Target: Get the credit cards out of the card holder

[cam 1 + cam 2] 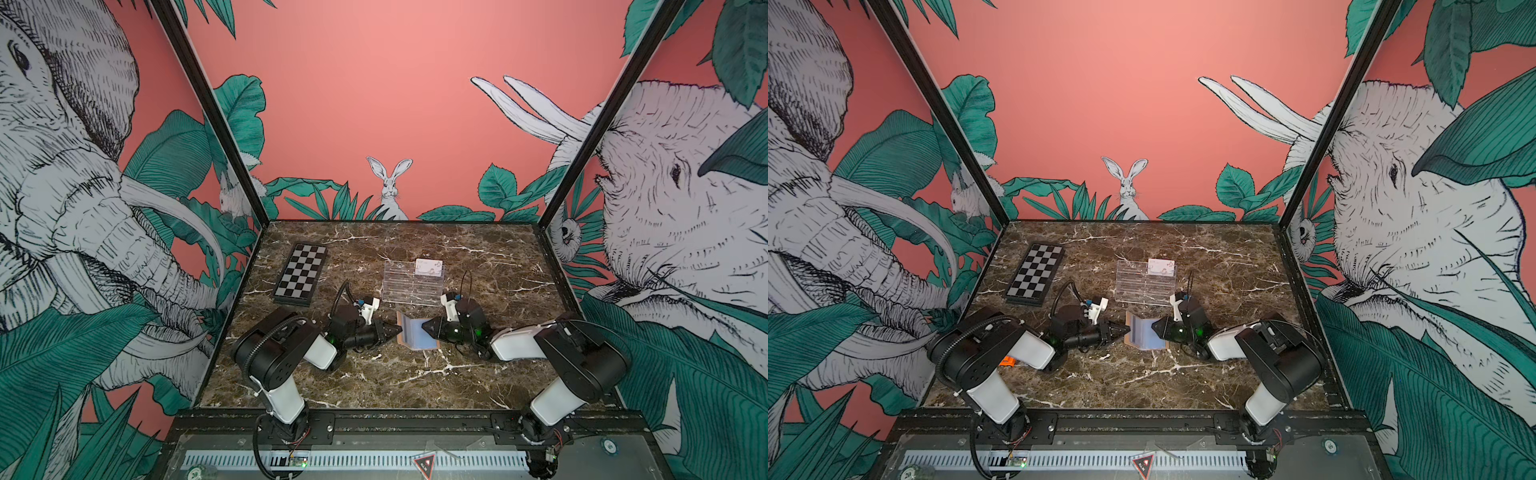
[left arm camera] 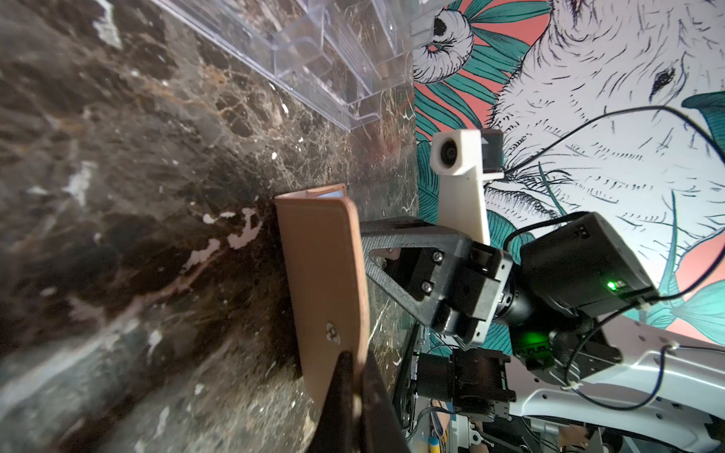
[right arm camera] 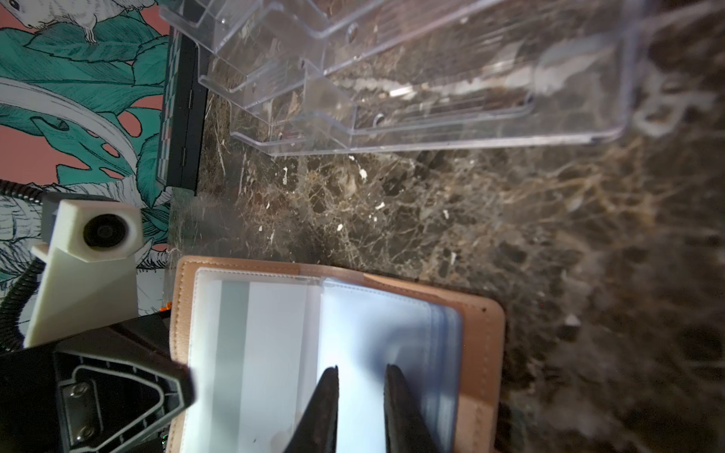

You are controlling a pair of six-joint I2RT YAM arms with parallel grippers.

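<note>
- step in hand: spreading and pinning the holder so a card can be drawn. the small tan leather-like folding card holder [image 1: 415, 337] lies open near the middle of the dark brown marble-patterned table [image 1: 374, 374], at 6 o'clock of the clear acrylic tiered rack [image 1: 409, 286].
- the left gripper [image 2: 351, 359] comes in from 9 o'clock and is clamped on the edge of the holder's tan cover, just beside the metal snap stud. that flap stands tilted up off the table.
- the right gripper [image 3: 361, 370] reaches in from 3 o'clock. its jaws stand a narrow gap apart over the clear plastic sleeves, and nothing shows pinched between them.
- pale credit cards [image 3: 270, 333] sit inside the sleeves. one whitish card [image 1: 428, 267] stands in the rack's top tier, at 12 o'clock of the holder.
- next move, as i judge it: the right jaws need to find a card's free edge at a sleeve mouth and close on the card alone — not the sleeve film. they then slide it out along the sleeve while the left grip anchors the holder.
- writing: no brand or label reads on the holder, and the whitish card's small dark marks are too small to make out. the black-and-white chequered board [image 1: 300, 274] at 10 o'clock shows no text.
</note>
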